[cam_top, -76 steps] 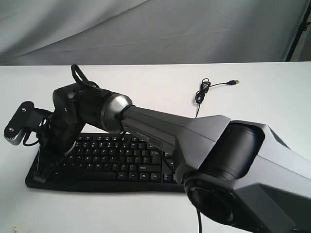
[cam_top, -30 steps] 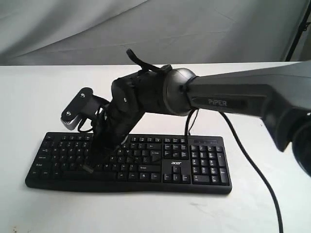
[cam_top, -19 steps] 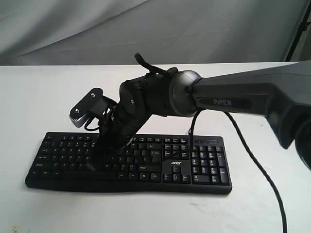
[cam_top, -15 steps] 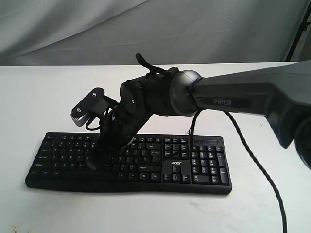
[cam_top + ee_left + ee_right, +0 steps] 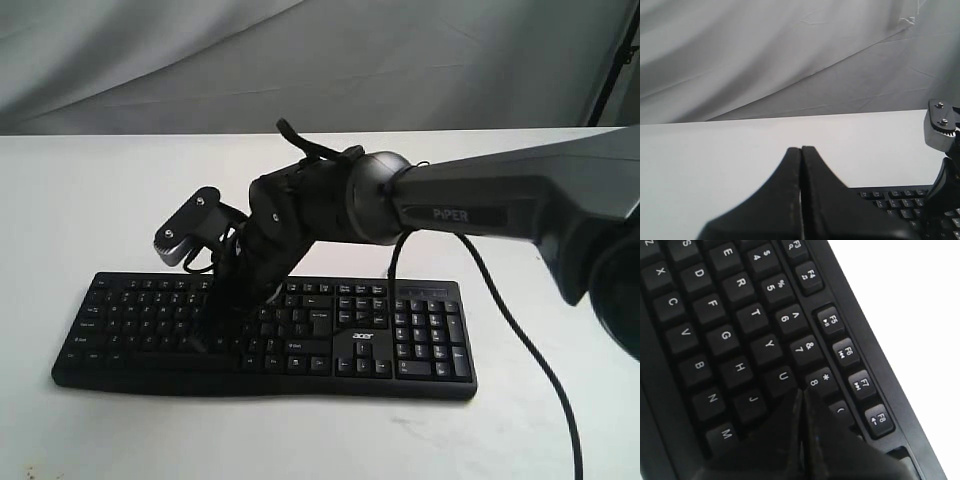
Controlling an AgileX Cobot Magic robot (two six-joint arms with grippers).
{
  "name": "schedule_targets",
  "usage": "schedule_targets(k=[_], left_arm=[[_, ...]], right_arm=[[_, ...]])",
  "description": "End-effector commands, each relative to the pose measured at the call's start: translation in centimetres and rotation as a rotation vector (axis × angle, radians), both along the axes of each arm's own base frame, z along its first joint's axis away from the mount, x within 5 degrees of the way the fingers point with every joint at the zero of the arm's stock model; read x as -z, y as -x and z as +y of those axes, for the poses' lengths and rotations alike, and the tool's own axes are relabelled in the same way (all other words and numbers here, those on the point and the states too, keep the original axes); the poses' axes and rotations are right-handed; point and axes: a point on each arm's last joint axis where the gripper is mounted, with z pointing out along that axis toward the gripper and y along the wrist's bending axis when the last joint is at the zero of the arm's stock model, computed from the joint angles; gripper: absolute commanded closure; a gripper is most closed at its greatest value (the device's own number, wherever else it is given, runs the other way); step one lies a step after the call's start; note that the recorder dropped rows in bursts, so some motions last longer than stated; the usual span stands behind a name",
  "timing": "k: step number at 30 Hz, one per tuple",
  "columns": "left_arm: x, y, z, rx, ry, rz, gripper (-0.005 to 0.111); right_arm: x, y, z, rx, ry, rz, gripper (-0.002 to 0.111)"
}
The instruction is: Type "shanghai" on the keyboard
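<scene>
The black keyboard (image 5: pixel 400 340) with its white acer logo (image 5: pixel 362 337) lies on the white table (image 5: pixel 80 200). My right arm reaches across it, and the right gripper (image 5: pixel 197 346) points down onto the left-middle letter keys. In the right wrist view the right gripper (image 5: pixel 802 391) is shut and empty, its tip at the corner between the U key (image 5: pixel 784 376) and the 8 key (image 5: pixel 817 380); the key under the fingers is hidden. My left gripper (image 5: pixel 801 149) is shut and empty above the table, left of the keyboard (image 5: pixel 890 202).
The grey camera block (image 5: pixel 188 228) on the right wrist sticks out above the function keys. A thin black cable (image 5: pixel 392 262) drops behind the arm to the keyboard's back edge. A thicker cable (image 5: pixel 520 340) crosses the table at right. Grey cloth (image 5: pixel 300 60) hangs behind.
The right arm has swung from the keyboard's left end rightward toward the middle letter keys; in the last half second the tip edged slightly further right. The keyboard has stayed put.
</scene>
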Motion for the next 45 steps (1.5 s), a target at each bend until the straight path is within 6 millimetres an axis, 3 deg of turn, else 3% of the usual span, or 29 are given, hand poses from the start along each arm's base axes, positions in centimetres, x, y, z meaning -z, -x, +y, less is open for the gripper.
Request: schedule_targets(k=[1, 17, 33, 40, 45], left_arm=[[0.0, 0.0, 0.0, 0.007, 0.004, -0.006, 0.107], [0.0, 0.0, 0.0, 0.007, 0.004, -0.006, 0.107], [0.0, 0.0, 0.0, 0.007, 0.004, -0.006, 0.107], [0.0, 0.0, 0.0, 0.007, 0.004, -0.006, 0.107], [0.0, 0.0, 0.0, 0.007, 0.004, -0.006, 0.107]], right_arm=[[0.1, -0.3, -0.3, 0.004, 0.003, -0.01, 0.108], [1.1, -0.4, -0.3, -0.001, 0.017, -0.01, 0.108], [-3.2, 0.4, -0.6, -0.031, -0.033, -0.078, 0.108], [-7.4, 3.4, -4.7, -0.01, -0.165, -0.192, 0.108], [-10.3, 9.4, -12.0, 0.044, -0.377, -0.3, 0.108]])
